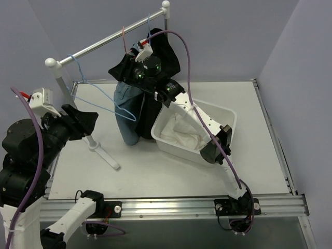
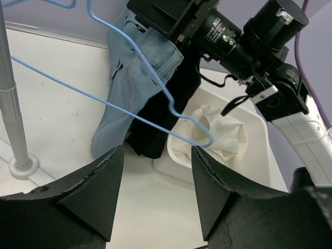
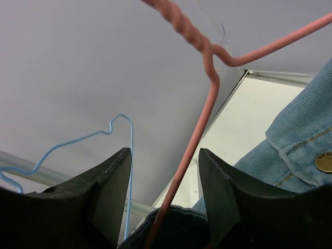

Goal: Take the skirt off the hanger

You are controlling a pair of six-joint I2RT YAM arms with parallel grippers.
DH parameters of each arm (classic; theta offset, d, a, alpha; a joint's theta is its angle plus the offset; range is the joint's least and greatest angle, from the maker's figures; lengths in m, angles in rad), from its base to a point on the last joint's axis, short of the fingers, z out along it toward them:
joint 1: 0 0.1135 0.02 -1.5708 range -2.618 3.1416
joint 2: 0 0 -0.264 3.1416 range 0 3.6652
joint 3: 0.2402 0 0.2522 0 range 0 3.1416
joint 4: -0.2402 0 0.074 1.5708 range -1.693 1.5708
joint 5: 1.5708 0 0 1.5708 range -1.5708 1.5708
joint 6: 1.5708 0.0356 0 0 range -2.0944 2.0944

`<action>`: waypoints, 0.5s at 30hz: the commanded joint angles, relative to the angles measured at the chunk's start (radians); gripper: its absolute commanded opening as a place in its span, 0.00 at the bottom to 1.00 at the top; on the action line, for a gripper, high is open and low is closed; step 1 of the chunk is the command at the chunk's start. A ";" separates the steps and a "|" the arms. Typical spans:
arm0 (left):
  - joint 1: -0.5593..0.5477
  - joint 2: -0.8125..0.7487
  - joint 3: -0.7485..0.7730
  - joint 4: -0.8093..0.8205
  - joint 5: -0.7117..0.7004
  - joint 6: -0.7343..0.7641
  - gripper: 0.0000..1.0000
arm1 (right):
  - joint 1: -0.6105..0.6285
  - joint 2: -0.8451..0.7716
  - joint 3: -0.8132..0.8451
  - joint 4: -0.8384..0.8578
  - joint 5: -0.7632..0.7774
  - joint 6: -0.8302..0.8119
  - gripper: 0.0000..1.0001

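The black skirt [image 1: 167, 52] hangs from the rail under the hook of a light-blue hanger [image 1: 149, 25]; its lower folds [image 2: 155, 124] show behind a denim garment. My right gripper [image 1: 139, 54] is up among the hung clothes. In the right wrist view it [image 3: 165, 197] is open, with a pink hanger wire [image 3: 210, 98] running through the gap and dark fabric below. My left gripper [image 1: 89, 120] is open and empty [image 2: 155, 197], left of the clothes.
An empty light-blue hanger [image 1: 98, 101] [image 2: 78, 88] hangs on the rail [image 1: 104, 41] between my left gripper and the clothes. The blue denim garment [image 1: 127, 111] hangs beside the skirt. A white tub [image 1: 228, 111] holds a white garment [image 1: 181, 132]. The rack's pole [image 2: 10, 104] stands at the left.
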 commanded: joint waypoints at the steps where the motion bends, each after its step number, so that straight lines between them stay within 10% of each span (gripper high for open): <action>1: 0.003 -0.030 0.040 -0.058 0.067 0.018 0.63 | -0.005 -0.022 0.049 0.095 0.038 -0.015 0.50; 15: 0.003 -0.036 0.069 -0.135 0.228 0.047 0.64 | -0.051 -0.048 0.039 0.120 -0.066 -0.044 0.01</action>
